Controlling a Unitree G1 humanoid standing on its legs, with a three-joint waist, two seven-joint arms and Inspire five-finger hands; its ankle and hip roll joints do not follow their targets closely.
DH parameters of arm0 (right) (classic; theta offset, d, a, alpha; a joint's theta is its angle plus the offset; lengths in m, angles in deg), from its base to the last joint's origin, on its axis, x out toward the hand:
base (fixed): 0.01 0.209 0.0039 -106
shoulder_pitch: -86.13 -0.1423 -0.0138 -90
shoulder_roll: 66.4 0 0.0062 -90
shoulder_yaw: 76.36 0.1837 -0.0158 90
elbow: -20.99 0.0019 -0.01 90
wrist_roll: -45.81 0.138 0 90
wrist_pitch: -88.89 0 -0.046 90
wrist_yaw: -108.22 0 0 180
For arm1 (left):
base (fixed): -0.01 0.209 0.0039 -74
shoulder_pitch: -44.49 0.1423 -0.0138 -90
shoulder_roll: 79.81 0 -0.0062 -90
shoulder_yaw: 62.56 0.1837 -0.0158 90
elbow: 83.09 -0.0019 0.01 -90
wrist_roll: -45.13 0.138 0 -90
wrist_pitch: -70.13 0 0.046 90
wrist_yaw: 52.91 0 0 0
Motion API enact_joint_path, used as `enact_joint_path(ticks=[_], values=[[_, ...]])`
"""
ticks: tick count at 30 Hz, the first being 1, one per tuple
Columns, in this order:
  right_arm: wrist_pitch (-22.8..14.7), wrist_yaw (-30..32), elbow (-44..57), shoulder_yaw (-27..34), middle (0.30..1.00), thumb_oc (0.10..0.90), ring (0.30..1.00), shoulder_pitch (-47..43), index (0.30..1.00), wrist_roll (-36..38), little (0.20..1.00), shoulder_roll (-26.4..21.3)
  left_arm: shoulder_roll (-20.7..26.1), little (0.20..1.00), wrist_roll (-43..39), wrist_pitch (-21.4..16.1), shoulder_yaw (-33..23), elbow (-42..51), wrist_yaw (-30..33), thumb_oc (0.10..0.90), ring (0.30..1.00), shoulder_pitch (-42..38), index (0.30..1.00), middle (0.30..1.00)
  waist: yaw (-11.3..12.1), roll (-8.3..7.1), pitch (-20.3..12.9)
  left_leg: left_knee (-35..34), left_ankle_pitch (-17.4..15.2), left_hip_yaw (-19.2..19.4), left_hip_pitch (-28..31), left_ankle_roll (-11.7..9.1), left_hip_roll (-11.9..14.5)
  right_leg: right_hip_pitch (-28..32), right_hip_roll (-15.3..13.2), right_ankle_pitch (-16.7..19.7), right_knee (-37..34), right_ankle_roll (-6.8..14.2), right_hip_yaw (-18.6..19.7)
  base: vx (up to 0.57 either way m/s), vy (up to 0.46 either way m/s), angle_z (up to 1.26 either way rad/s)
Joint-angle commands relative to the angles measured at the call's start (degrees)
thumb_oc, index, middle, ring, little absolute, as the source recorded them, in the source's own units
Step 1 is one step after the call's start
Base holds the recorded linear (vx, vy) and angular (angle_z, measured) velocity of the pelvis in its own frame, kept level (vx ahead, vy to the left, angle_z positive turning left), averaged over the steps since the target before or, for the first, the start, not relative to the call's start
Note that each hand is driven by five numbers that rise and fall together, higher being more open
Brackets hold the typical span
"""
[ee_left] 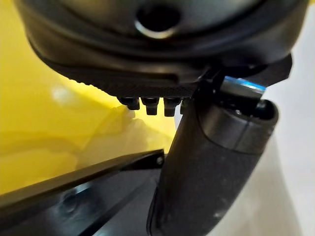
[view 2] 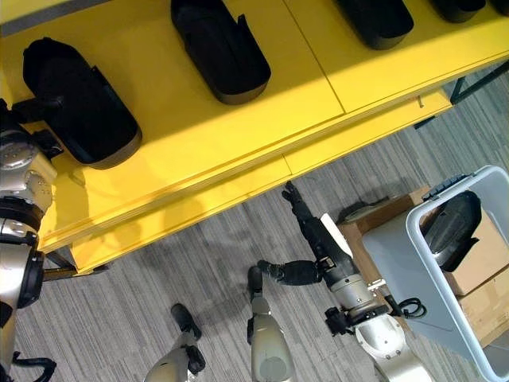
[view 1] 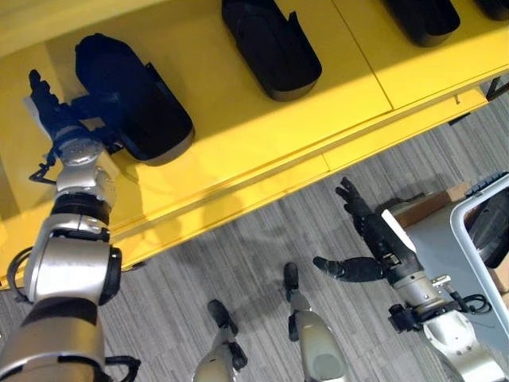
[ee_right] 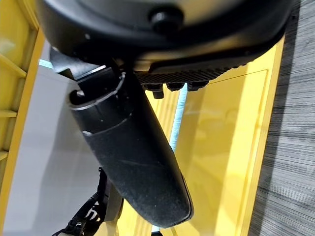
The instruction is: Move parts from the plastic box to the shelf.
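Here the left hand [view 1: 49, 111] touches a black part [view 1: 131, 99] on the yellow shelf [view 1: 262, 143].

Left robot hand [view 1: 49, 111] fingertips hidden behind the black part [view 1: 131, 99] — grip perhaps closed.

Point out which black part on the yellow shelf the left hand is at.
The endmost black part at the shelf's left end: the left hand sits right against it. The other parts lie farther right, with no hand near.

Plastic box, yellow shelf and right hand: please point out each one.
plastic box [view 2: 477, 179], right eye view, on its pale rim.
yellow shelf [view 2: 238, 127], right eye view, bare top surface.
right hand [view 2: 316, 231], right eye view, on its palm.
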Motion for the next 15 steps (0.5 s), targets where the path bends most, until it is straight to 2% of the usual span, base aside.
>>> enact_joint_path(ticks=[1,2,15], values=[[-7.06,0.08,5.11,5.17,1.000,0.900,1.000,-1.93,1.000,3.27,1.000,-1.71,-0.52,1.000,4.25,-1.48,2.11,-1.56,-3.07,0.900,1.000,-8.48,1.000,1.000,-0.86,-2.33,-1.14,8.91,-6.69,-2.19,1.97,-2.48,2.53,0.70,-5.05,-0.15,3.96,7.13,2.94,0.08,0.044,-0.04],[-7.11,-0.10,5.17,5.18,1.000,0.900,1.000,-1.83,1.000,3.45,1.000,-1.70,-0.65,1.000,5.12,-1.36,2.67,-1.61,-3.07,0.900,1.000,-8.82,1.000,1.000,-0.86,-1.95,-1.29,8.83,-7.99,-2.75,2.48,-2.80,2.66,1.15,-4.79,-1.05,3.89,7.65,3.20,0.08,0.045,-0.02],[-7.65,-0.87,5.45,6.08,1.000,0.900,1.000,-0.36,1.000,4.22,1.000,-2.18,-1.54,1.000,9.06,-1.62,5.29,-1.24,-3.09,0.900,1.000,-10.23,1.000,1.000,-2.10,-2.15,-1.14,10.00,-8.91,-1.50,1.64,-2.69,2.60,-0.50,-4.71,-0.54,3.80,7.69,4.73,0.01,0.012,-0.06]])
